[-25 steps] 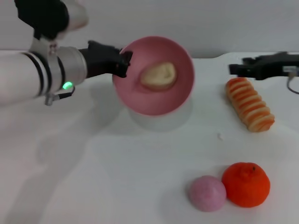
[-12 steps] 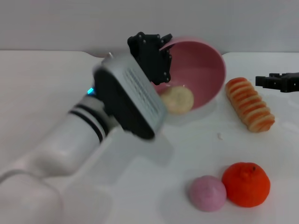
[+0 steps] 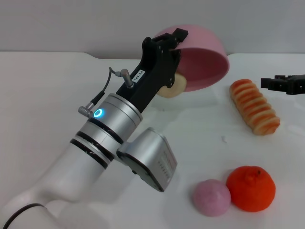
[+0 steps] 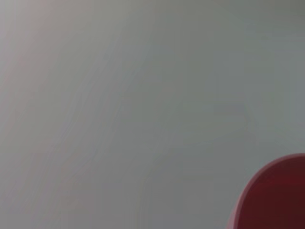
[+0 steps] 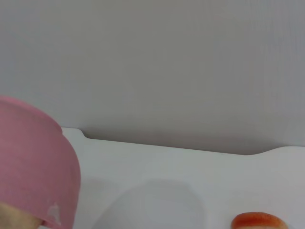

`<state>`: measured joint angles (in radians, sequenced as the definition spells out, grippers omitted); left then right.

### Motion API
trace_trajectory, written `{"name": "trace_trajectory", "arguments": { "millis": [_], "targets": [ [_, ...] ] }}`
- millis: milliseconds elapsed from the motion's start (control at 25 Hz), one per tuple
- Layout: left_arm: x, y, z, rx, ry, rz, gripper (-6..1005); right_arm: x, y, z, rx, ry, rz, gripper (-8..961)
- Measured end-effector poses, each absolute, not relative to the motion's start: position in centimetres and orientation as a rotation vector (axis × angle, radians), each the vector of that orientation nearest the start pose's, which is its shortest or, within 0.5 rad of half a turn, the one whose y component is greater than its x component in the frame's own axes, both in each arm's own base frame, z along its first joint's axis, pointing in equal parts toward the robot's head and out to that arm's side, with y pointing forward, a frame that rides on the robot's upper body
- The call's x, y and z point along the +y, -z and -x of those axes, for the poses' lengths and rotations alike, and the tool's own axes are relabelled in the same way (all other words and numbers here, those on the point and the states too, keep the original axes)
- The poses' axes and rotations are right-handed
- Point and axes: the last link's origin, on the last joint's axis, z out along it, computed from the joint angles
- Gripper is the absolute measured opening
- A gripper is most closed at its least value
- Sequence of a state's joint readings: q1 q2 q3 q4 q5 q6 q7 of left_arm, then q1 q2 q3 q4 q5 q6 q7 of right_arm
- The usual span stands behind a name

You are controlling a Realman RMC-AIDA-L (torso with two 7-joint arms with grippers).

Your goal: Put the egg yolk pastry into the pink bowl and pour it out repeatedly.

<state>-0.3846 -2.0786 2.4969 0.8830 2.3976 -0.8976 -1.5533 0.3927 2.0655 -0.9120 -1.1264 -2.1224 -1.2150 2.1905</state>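
The left pincer (image 3: 167,44) is clamped on the near rim of the bowl (image 3: 202,57), one finger outside and one tucked inside as far as the head view lets me judge. The wrist is rolled so the bowl hangs nearly upside down, its dome up and its mouth facing down and toward the robot. That tilt fits the pouring step: with the opening turned down, the pastry can slide out.

The pastry (image 3: 172,86) is still in the tilted bowl's mouth, above the surface, partly hidden behind the left pincer's black body. It appears still at the bowl's mouth and held up off the surface, though whether the rim touches it cannot be told. In the right wrist view a sliver of pale bun shows beneath the bowl's edge.

The right pincer (image 3: 269,84) hangs idle at the far right, above the surface; whether it is apart or together cannot be told.

Beside it lies an orange-striped roll (image 3: 255,106), near the bowl but apart from it. Close to the robot sit a pink ball (image 3: 212,197) and an orange (image 3: 251,188), touching each other and well apart from the pastry. Nothing blocks the pastry but the bowl itself, which overhangs it and must be righted before the next load.
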Motion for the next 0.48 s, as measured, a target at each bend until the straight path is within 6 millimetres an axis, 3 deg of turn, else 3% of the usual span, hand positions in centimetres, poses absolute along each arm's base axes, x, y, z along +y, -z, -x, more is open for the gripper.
{"name": "trace_trajectory", "arguments": {
  "millis": [480],
  "targets": [
    [28.7,10.7,14.3,1.179,0.097,1.44,5,36.9,-6.3,-27.4,1.174,-0.414,2.221,527]
  ]
}}
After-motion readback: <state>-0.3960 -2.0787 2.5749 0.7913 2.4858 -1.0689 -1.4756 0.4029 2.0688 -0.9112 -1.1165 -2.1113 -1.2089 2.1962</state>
